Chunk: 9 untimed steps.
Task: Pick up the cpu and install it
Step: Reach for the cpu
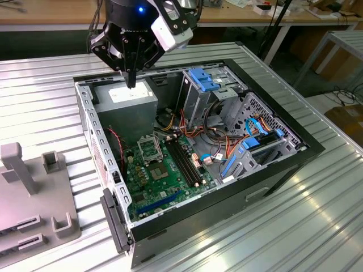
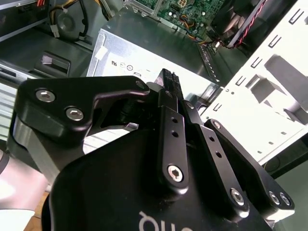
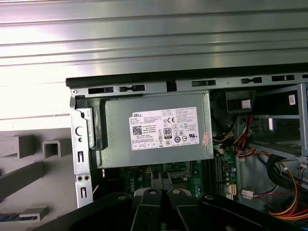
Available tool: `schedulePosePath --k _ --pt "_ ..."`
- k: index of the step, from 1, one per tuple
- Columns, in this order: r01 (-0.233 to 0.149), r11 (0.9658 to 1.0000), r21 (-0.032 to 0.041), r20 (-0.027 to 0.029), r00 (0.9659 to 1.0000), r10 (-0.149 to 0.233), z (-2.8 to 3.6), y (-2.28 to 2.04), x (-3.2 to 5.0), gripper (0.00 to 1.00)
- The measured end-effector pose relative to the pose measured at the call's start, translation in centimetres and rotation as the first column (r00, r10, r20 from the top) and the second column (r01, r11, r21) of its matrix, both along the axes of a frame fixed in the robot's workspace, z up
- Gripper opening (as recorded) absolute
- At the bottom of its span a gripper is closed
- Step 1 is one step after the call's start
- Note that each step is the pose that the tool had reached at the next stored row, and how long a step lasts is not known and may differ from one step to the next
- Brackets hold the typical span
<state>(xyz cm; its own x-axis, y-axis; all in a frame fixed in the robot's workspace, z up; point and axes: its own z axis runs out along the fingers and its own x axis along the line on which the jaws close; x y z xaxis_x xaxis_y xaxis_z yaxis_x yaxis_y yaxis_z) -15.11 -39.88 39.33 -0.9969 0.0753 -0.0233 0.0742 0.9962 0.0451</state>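
Above the power supply (image 1: 127,105), no cpu is pinched in the gripper (image 1: 131,84); its fingers are drawn narrow, almost together. No carry toward installation is in hand. Seating would call for square alignment over the socket (image 1: 148,148), just beside the power supply.

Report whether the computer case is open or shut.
Open: the computer case has no side panel on, leaving its motherboard and power supply exposed.
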Motion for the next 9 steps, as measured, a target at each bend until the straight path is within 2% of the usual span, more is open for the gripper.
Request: schedulePosePath --k 9 --pt "0.000 1.0000 0.0000 0.0000 1.0000 0.000 0.00 0.00 -0.20 0.11"
